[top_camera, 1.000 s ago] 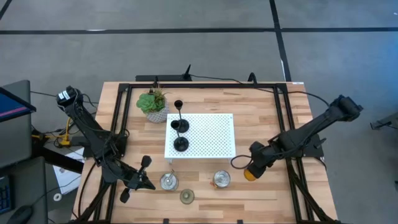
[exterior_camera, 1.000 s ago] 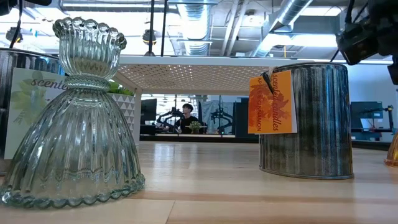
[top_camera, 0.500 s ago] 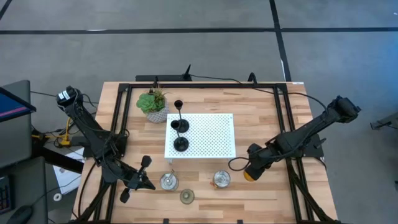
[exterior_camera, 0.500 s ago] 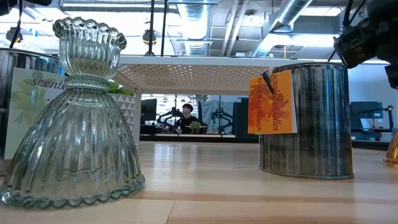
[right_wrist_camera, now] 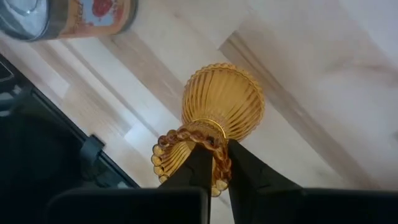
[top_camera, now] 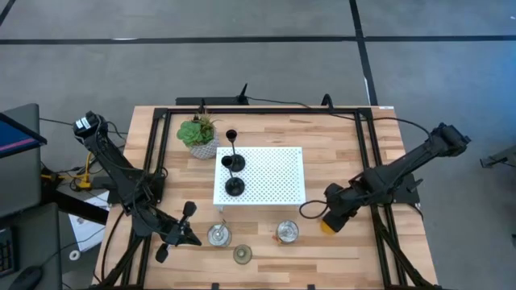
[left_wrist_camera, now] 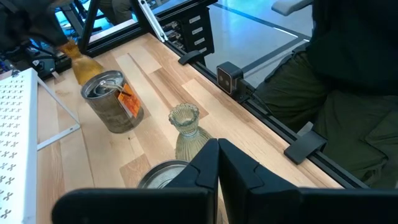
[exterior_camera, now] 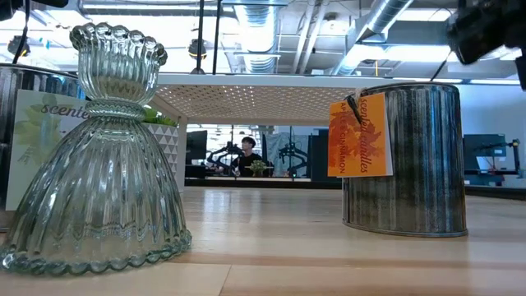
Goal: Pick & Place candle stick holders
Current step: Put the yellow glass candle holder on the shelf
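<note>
My right gripper [top_camera: 331, 220] is shut on the amber glass holder [right_wrist_camera: 221, 106] at the table's right side; part of that gripper shows high in the low view [exterior_camera: 486, 30]. My left gripper [left_wrist_camera: 217, 163] is shut and empty near the left front [top_camera: 187, 225]. Two black holders [top_camera: 234, 186] stand on the white platform [top_camera: 274, 173]. Two silvery cups [top_camera: 218, 235] [top_camera: 287, 232] and the pale green holder [top_camera: 243, 254] stand on their bases near the front edge. My right gripper pinches the amber holder's scalloped cup between its two fingers. The fingers [right_wrist_camera: 198, 163] slant down from the table's right. The wide ribbed base [right_wrist_camera: 225, 99] points away from the wrist, and the low view shows no part of it on the table.
A potted plant [top_camera: 198, 132] stands at the back left beside the platform. Black frame rails [top_camera: 367, 161] run along both table sides. Bare wood lies between the platform and the right rail. A person sits in the room behind [exterior_camera: 246, 156].
My right gripper has gone up with the amber holder and a little toward the table's right edge. The holder, which stood at the low view's right edge, has risen out of that view.
</note>
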`<state>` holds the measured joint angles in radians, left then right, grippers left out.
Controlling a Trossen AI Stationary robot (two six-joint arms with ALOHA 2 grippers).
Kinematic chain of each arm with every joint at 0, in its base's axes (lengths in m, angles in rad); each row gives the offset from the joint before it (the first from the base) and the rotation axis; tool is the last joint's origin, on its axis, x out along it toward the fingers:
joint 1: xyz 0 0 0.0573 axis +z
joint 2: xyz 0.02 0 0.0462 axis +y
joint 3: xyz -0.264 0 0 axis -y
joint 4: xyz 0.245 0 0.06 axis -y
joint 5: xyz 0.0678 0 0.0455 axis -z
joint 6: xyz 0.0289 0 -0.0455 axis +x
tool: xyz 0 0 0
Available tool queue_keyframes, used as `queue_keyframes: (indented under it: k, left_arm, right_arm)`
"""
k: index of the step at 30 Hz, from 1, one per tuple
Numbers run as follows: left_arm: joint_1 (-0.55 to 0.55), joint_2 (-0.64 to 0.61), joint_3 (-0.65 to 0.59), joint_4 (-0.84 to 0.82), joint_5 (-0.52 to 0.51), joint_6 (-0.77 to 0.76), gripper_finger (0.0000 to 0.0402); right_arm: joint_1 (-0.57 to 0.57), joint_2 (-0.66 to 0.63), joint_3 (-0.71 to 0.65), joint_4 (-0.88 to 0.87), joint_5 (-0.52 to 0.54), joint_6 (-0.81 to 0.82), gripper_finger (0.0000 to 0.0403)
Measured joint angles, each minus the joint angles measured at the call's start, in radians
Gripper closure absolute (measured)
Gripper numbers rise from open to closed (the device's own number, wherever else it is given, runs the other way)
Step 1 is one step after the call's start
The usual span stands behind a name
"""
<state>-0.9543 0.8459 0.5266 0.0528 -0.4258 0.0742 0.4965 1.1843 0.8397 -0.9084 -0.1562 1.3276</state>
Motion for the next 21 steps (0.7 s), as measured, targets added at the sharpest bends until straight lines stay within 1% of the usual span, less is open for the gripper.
queue_keyframes:
  k: [2, 7, 12, 16, 21]
  left_arm:
    - [0.000, 0.000, 0.000, 0.000, 0.000, 0.000, 0.0394]
    - [0.000, 0.000, 0.000, 0.000, 0.000, 0.000, 0.0394]
    - [0.000, 0.000, 0.000, 0.000, 0.000, 0.000, 0.0394]
    - [0.000, 0.000, 0.000, 0.000, 0.000, 0.000, 0.0394]
    - [0.000, 0.000, 0.000, 0.000, 0.000, 0.000, 0.0394]
  right_arm:
    - [0.000, 0.000, 0.052, -0.050, 0.016, -0.021, 0.0390]
    - [0.000, 0.000, 0.197, -0.166, 0.093, -0.058, 0.0390]
    - [-0.030, 0.000, 0.325, -0.221, 0.158, -0.117, 0.0390]
    - [-0.094, 0.028, 0.418, -0.224, 0.185, -0.224, 0.0390]
    - [-0.189, 0.137, 0.570, -0.307, 0.175, -0.413, 0.0390]
